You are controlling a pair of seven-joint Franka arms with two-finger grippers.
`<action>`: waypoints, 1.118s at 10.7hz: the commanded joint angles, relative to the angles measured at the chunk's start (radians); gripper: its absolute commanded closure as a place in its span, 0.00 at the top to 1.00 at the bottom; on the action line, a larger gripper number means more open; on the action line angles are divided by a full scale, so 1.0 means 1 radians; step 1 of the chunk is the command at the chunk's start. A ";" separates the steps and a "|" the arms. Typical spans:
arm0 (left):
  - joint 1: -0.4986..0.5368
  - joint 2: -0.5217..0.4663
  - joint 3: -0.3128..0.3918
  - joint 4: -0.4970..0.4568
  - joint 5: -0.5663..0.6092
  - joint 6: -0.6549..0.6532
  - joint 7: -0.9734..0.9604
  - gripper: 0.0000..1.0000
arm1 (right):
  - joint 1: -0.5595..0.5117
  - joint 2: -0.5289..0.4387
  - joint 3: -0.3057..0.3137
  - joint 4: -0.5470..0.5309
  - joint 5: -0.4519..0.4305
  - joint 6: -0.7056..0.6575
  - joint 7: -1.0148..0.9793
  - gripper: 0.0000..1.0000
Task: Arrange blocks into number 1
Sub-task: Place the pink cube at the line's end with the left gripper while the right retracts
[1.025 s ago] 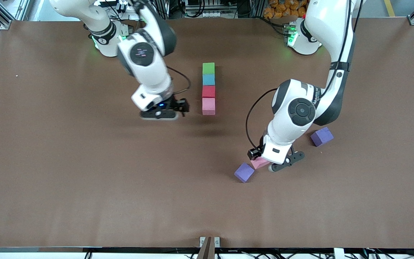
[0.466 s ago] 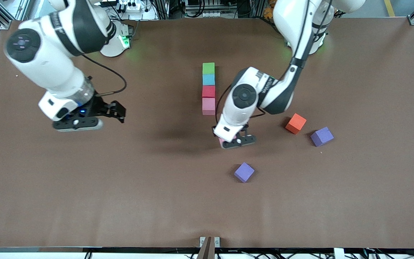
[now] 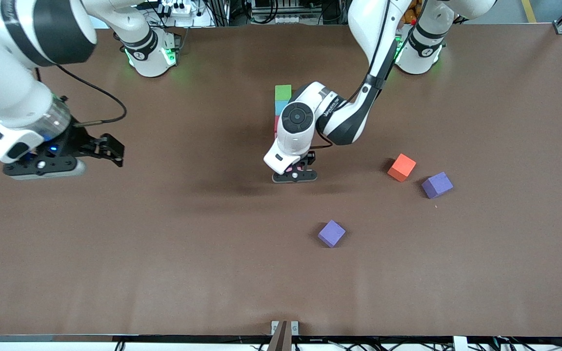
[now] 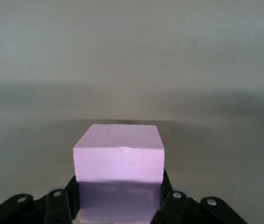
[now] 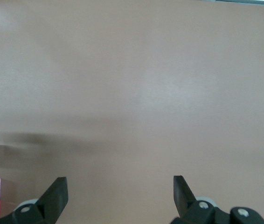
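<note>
Your left gripper (image 3: pixel 294 174) grips the pink cube (image 4: pixel 118 161) just over the column's (image 3: pixel 283 91) near end: lower it flush there, then release. Your right gripper (image 3: pixel 110 150) waits open toward its table end

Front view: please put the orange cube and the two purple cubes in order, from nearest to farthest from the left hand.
From the left hand, shut on a pink block:
1. Purple cube, nearer the front camera.
2. Orange cube, toward the left arm's end of the table.
3. Purple cube, beside the orange one.
</note>
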 commanded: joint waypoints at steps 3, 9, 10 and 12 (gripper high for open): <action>-0.029 0.039 -0.015 0.004 -0.012 0.008 0.033 0.00 | -0.169 0.021 0.081 0.125 -0.023 -0.116 -0.088 1.00; -0.039 0.055 -0.029 0.001 -0.010 0.011 0.027 0.00 | -0.156 0.026 0.046 0.136 -0.017 -0.122 -0.104 1.00; -0.037 0.055 -0.030 0.001 -0.010 0.011 0.027 0.00 | -0.157 0.026 0.046 0.136 -0.013 -0.122 -0.104 1.00; -0.039 0.055 -0.030 0.001 -0.009 0.026 0.027 0.00 | -0.157 0.026 0.046 0.136 -0.007 -0.122 -0.106 1.00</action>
